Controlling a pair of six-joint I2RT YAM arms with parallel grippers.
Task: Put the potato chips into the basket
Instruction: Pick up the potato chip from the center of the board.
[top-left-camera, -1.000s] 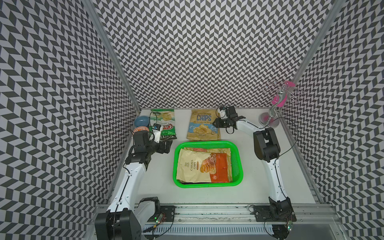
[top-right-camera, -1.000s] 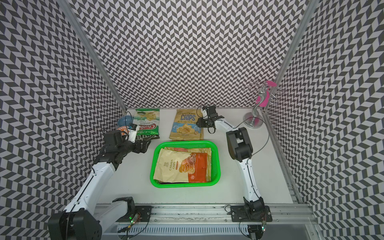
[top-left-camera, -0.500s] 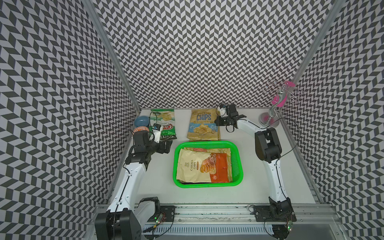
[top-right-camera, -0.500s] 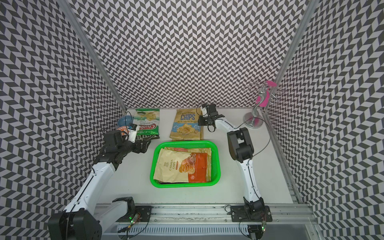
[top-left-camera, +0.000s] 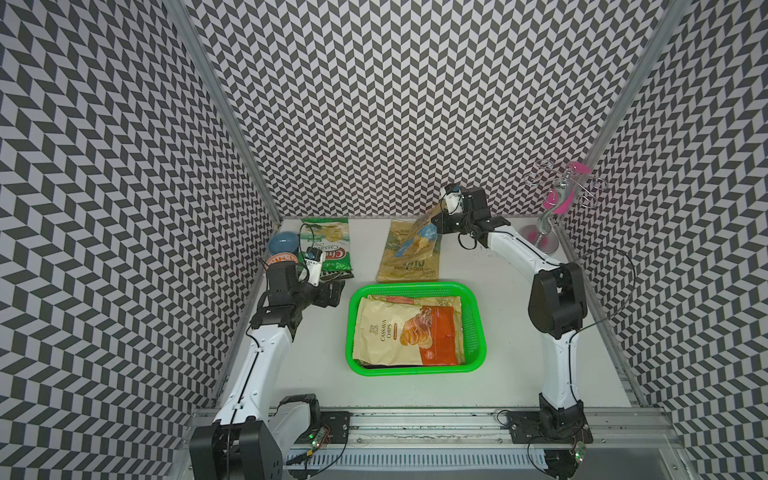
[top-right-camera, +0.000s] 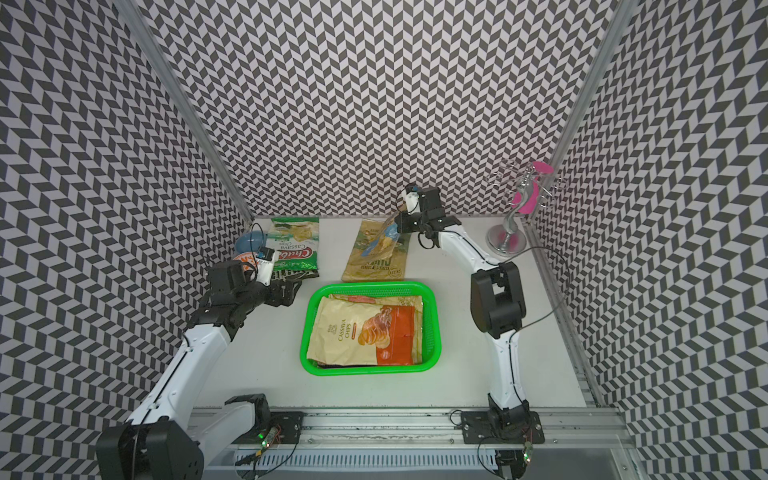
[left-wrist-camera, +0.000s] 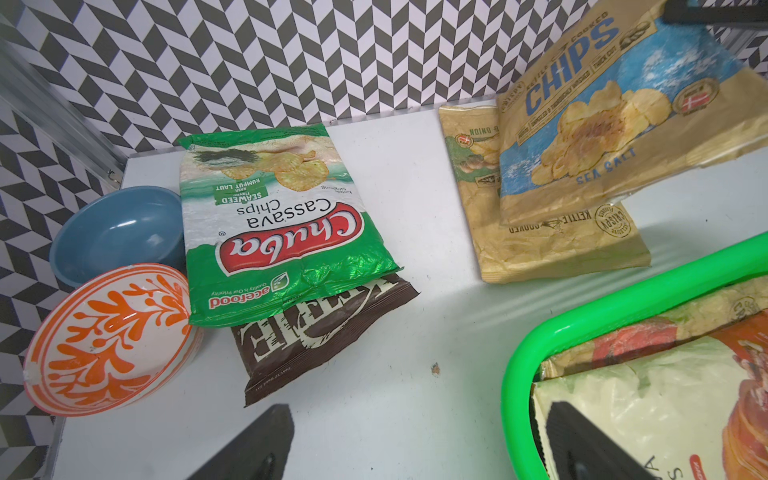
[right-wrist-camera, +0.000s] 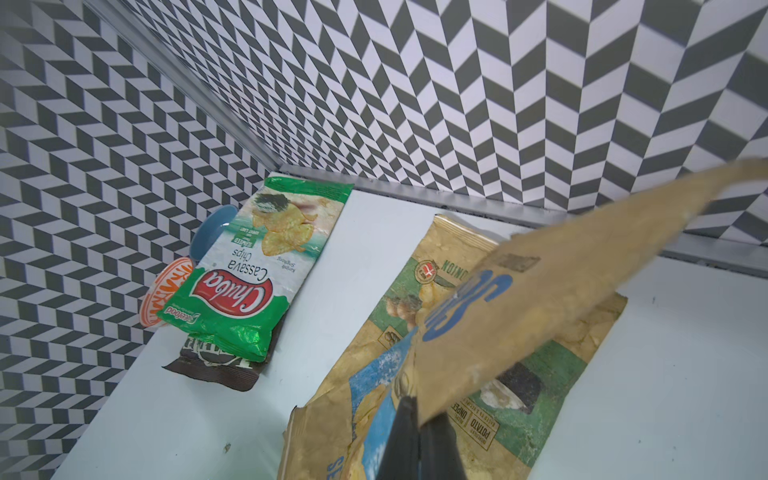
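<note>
Item 1: basket (top-left-camera: 415, 371), bright green, mesh walls, on table (top-left-camera: 519, 353) approx. centre, between the two arms. Contents: beige-orange cassava bag (top-left-camera: 399, 332) flat on top, label up; edges of more bags under it, can't tell which. Item 2: sea-salt CHIPS bag (left-wrist-camera: 582, 137), tan kraft w/ blue panel, off the table, hanging tilted, one corner pinched in R hand (top-left-camera: 438, 219) near back wall; fingers (right-wrist-camera: 405, 436) pressed together on bag edge in right wrist view. Item 3: onion kraft bag (top-left-camera: 409, 266), flat on table directly below item 2, just behind basket's far rim, not touching it as far as visible. Item 4: Chuba bag (left-wrist-camera: 274, 232), green-white, flat at back-left, lying partly over item 5. Item 5: brown Kettle bag (left-wrist-camera: 316, 332), only near end showing. L hand (top-left-camera: 336, 289): fingers spread wide, holding nothing, high over table just beside items 4/5, left of basket. Misc.: blue bowl (left-wrist-camera: 116, 232) and orange-patterned bowl (left-wrist-camera: 104, 340), touching, at left wall next to Chuba; chrome stand w/ pink parts (top-left-camera: 540, 243) at back-right corner.
</note>
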